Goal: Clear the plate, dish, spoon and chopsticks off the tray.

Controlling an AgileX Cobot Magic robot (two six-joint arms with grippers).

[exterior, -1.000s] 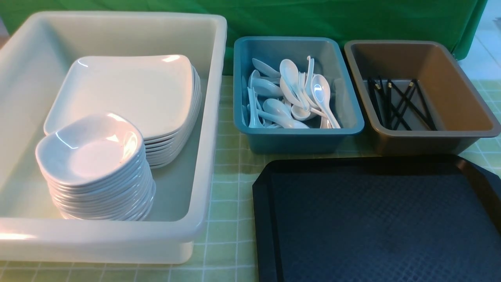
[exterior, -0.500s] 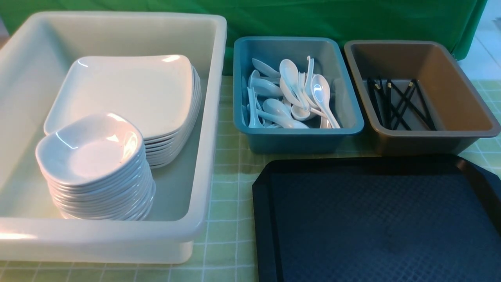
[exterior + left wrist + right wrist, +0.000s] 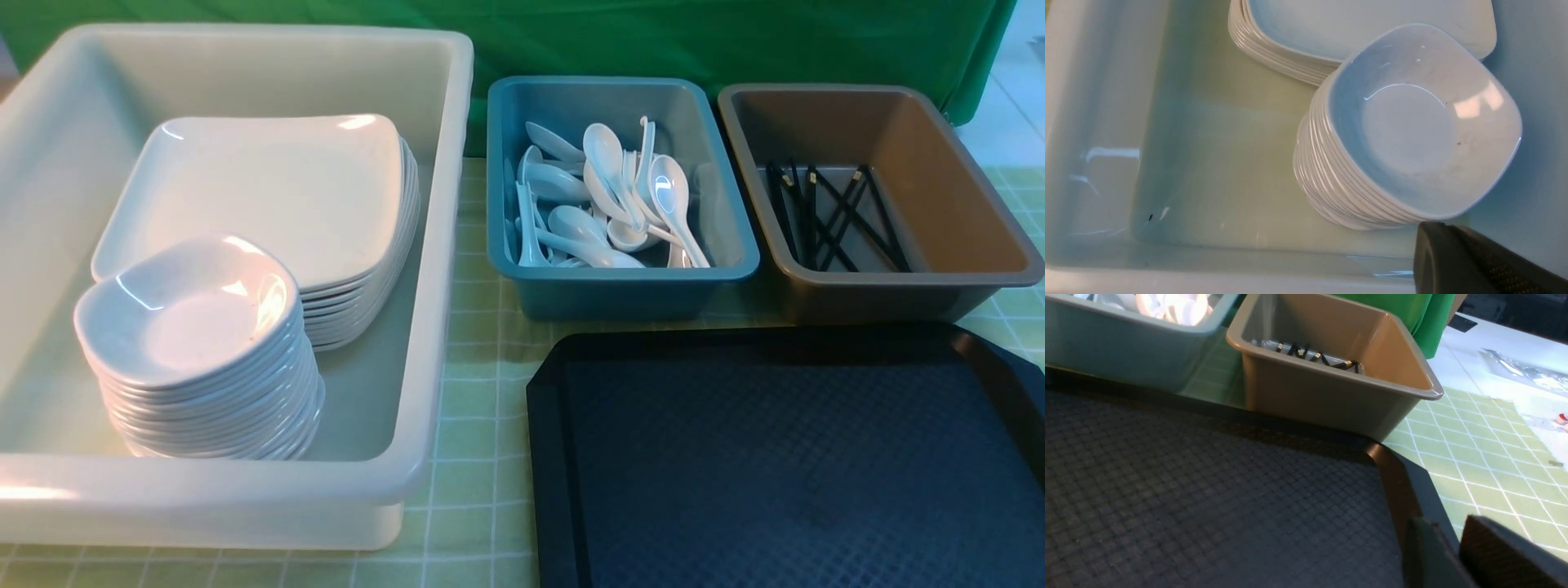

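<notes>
The white tub point(image 3: 441, 245) on the surface point(image 3: 473, 490) holds the stacked goods: the plate point(image 3: 269, 192) tops its pile at the back, and the dish point(image 3: 184, 314) tops a stack of small dishes just in front, touching that pile. Next in size, the tray point(image 3: 784, 465) shows only bare diamond texture in the front and right wrist views, so the task looks finished as far as can be seen. The brown bin point(image 3: 955, 204) holds the chopsticks point(image 3: 833, 216), crossed on its floor. The blue bin point(image 3: 620, 286) holds the spoon point(image 3: 673, 196) among many alike. Of the left pincer point(image 3: 1470, 265) and the right pincer point(image 3: 1470, 555), only a dark edge shows; I cannot tell their opening, and neither visibly holds anything
</notes>
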